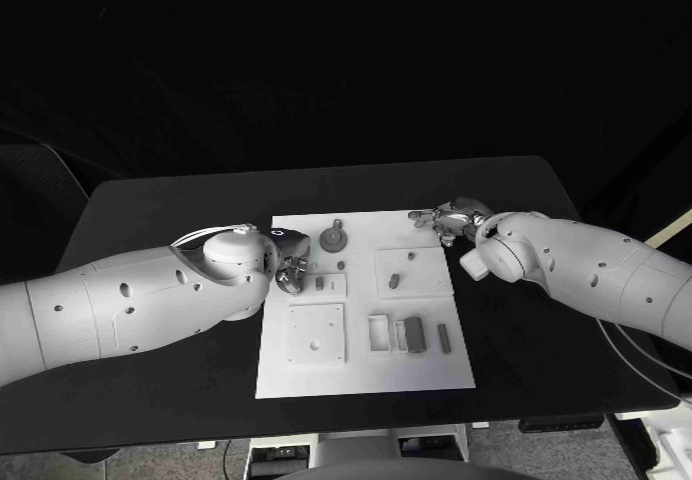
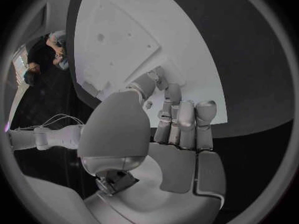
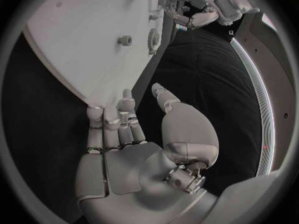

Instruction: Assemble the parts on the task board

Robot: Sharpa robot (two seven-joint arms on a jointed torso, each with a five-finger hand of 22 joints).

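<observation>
The white task board (image 1: 325, 375) lies in the middle of the black table. Grey parts sit on it: a round toothed piece (image 1: 335, 238), short pegs (image 1: 411, 256), and two dark bars (image 1: 414, 335) beside a small frame (image 1: 379, 333). My left hand (image 1: 293, 270) is at the board's left edge, and its thumb and forefinger are closed on a small grey part just above the board (image 2: 143, 45). My right hand (image 1: 450, 220) is at the far right corner. Its fingertips (image 3: 115, 119) touch the board's edge (image 3: 69, 50), with the thumb apart and nothing held.
A square raised plate (image 1: 316, 332) takes up the board's near left part. Bare black table (image 1: 173, 205) surrounds the board on all sides. In the right wrist view the toothed piece (image 3: 152, 40), a peg (image 3: 124, 40) and my left hand (image 3: 199, 10) show beyond the board.
</observation>
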